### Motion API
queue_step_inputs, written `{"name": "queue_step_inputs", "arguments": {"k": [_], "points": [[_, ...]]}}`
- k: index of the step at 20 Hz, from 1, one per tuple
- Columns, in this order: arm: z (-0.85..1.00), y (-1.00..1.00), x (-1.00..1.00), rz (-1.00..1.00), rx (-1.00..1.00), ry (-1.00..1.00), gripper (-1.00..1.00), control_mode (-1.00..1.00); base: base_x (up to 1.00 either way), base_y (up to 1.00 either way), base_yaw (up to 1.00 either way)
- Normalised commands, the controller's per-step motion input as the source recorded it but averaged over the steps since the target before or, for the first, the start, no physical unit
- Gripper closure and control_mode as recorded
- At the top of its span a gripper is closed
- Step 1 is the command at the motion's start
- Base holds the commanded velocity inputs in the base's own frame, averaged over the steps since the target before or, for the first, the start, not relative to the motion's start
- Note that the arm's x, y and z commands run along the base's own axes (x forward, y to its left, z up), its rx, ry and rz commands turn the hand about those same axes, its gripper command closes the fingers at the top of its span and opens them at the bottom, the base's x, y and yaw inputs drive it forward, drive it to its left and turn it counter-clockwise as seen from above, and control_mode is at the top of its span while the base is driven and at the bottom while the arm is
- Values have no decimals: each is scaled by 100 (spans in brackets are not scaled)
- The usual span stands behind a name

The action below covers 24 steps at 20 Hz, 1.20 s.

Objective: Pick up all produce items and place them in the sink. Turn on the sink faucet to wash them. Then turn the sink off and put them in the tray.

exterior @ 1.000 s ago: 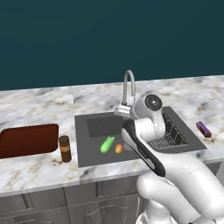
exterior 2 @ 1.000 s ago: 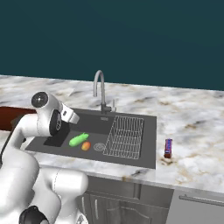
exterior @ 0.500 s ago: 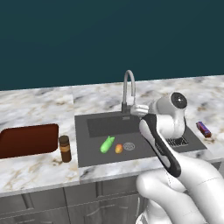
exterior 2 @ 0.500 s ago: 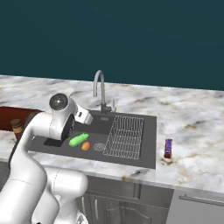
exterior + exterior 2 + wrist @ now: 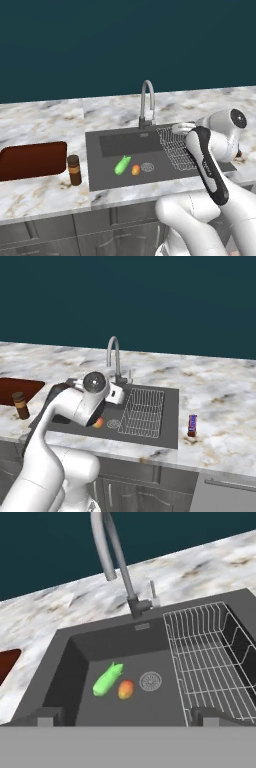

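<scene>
The green cucumber-like vegetable and the small orange fruit lie side by side on the floor of the dark sink, just left of the round drain. Both also show in the left base view, vegetable and fruit. My gripper hangs open above the sink's front edge, looking down into the basin, with nothing between its fingers. The grey gooseneck faucet arches over the back rim. The reddish-brown tray sits on the counter left of the sink.
A wire rack fills the sink's right side. A brown jar stands between tray and sink. A small purple bar lies on the counter right of the sink. My white arm bends over the sink's right front.
My arm has swung rightward across the sink and the hand has pulled back above its front edge. The gripper has stayed open. The vegetable and the fruit have not moved.
</scene>
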Motion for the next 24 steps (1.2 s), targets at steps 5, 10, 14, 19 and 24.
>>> {"name": "queue_step_inputs", "arguments": {"k": [5,10,14,19,24], "points": [[11,-61,-17,7,0,-12,-100,-100,0,0,0],[11,-28,0,2,0,-19,-100,-100,0,0,0],[2,-1,7,0,0,-19,-100,-100,0,0,0],[0,0,13,0,-1,-17,-100,-100,0,0,0],[0,0,16,1,-2,-11,-100,-100,0,0,0]]}}
